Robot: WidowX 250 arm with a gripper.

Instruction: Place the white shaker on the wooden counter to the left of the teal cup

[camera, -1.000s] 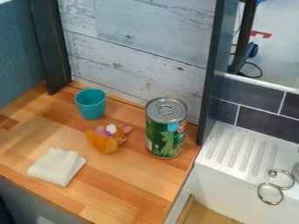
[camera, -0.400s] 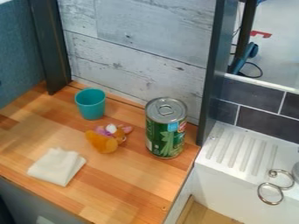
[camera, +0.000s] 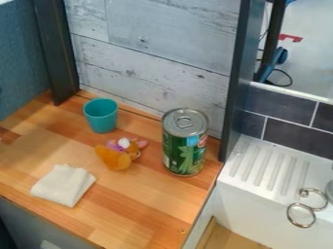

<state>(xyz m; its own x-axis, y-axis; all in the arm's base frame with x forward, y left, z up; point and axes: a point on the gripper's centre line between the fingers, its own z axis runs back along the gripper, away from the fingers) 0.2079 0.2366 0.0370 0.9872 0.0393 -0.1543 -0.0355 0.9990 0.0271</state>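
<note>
On the counter (camera: 137, 202) stand a cup (camera: 101, 118) and closed can (camera: 185, 151); jaws I cannot tell.

We list one wooden counter (camera: 139, 206), centre to lower left, bearing: teal cup (camera: 101, 115), upper left; orange plush toy (camera: 116, 156), centre left; upright green can (camera: 185, 146), right of centre; folded white cloth (camera: 63, 185), lower left.

Beyond the upper right of the work area, the blue object (camera: 278, 59) beside the dark upright post (camera: 269, 46) now extends farther down, its lower part reaching toward the post's foot; in the earliest view it formed a shorter shape higher up. Light on the table (camera: 139, 214) has also shifted slightly near its left edge.
</note>
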